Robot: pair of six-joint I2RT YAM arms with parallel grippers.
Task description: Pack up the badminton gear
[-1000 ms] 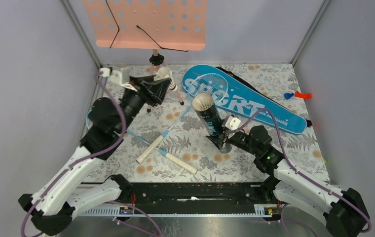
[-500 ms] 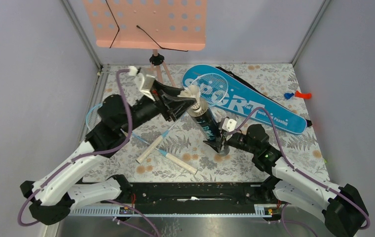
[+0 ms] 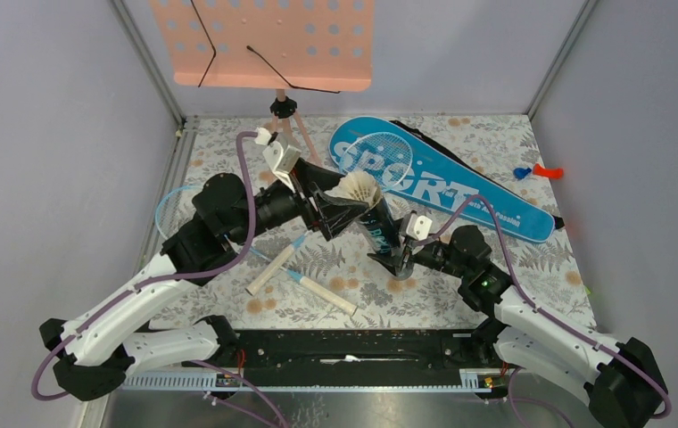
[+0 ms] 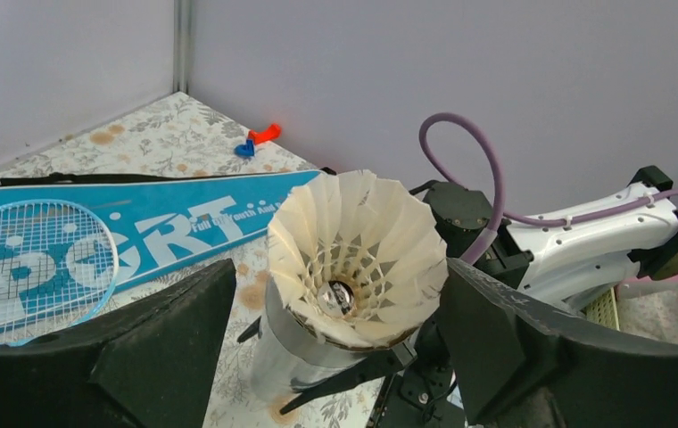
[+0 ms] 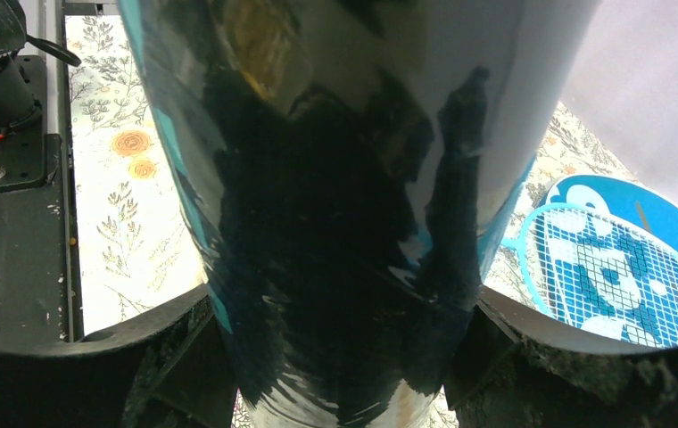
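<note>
A white feather shuttlecock [image 4: 353,259] sits skirt-up in the mouth of the black lettered tube [image 3: 382,230], which is held tilted over the table's middle. My left gripper [image 3: 343,210] is open. Its fingers [image 4: 139,348] flank the tube's rim, and nothing is pinched between them. My right gripper [image 5: 340,357] grips the tube's [image 5: 335,223] lower end, well above the table. Two light-blue rackets lie crossed at the near left, their pale handles [image 3: 268,270] pointing toward me. The blue "SPORT" bag [image 3: 447,192] lies flat behind the tube.
The peach perforated music stand [image 3: 264,40] rises at the back left on its tripod. Small red and blue bits [image 3: 536,169] lie near the right wall. Grey walls close in the patterned table on three sides.
My left arm swung right from the stand's foot to the tube, carrying a shuttlecock. Its jaws have opened, and the shuttlecock now rests in the tube's mouth. The right arm stayed put.
</note>
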